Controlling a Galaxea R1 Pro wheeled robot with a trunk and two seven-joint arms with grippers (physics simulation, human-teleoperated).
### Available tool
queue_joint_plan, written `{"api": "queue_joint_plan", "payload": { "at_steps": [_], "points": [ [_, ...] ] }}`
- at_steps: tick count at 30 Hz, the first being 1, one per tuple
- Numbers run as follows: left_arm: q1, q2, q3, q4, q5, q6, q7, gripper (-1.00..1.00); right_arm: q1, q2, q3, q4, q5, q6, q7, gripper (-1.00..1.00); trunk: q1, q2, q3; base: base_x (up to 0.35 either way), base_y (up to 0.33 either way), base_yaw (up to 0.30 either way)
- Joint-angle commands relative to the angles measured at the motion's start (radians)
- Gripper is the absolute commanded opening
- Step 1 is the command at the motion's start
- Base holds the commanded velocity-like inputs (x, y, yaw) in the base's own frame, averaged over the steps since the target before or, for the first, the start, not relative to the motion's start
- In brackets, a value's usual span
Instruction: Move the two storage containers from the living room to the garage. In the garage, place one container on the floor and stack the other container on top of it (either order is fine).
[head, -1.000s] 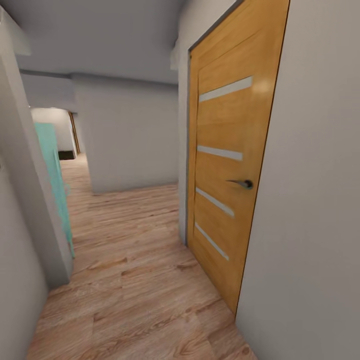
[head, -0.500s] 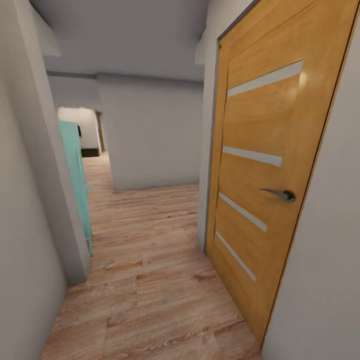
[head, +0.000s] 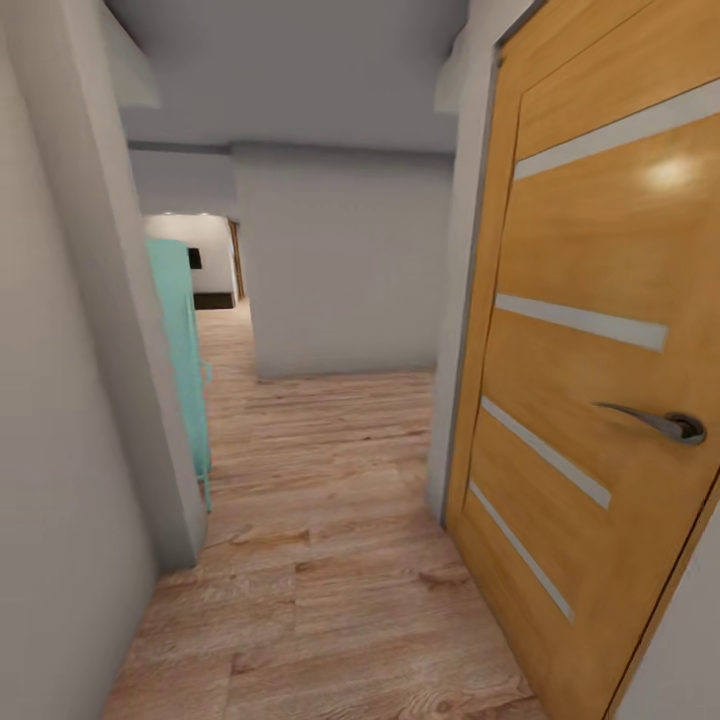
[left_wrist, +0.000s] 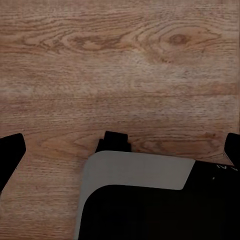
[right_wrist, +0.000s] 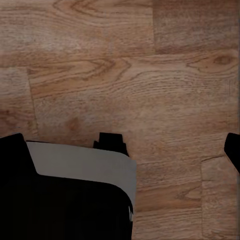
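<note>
Storage containers: you cannot tell their place from this hallway. You face a light wood plank floor between pale grey walls. An orange-brown wooden door with a metal lever handle stands close at your right, and a teal panel juts out at your left. Your left tool and right tool hang over the planks, each spread wide and holding nothing.

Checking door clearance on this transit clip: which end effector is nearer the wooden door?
Right, likely. The door is on the robot's right in the head view; the right end effector and the left end effector both hang open over the plank floor.
</note>
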Motion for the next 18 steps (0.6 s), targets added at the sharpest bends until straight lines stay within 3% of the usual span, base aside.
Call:
{"api": "queue_joint_plan", "payload": {
  "at_steps": [1,18],
  "points": [
    [-0.001,0.000,-0.008,0.000,0.009,-0.001,0.002,1.00,-0.001,0.001,0.008,0.003,-0.009,-0.005,0.000,1.00,0.001,-0.001,-0.001,0.321,0.000,0.029],
    [-0.001,0.000,-0.008,0.000,0.009,-0.001,0.002,1.00,-0.001,0.001,0.008,0.003,-0.010,-0.005,0.000,1.00,0.001,-0.001,-0.001,0.321,0.000,0.003]
  ]
}}
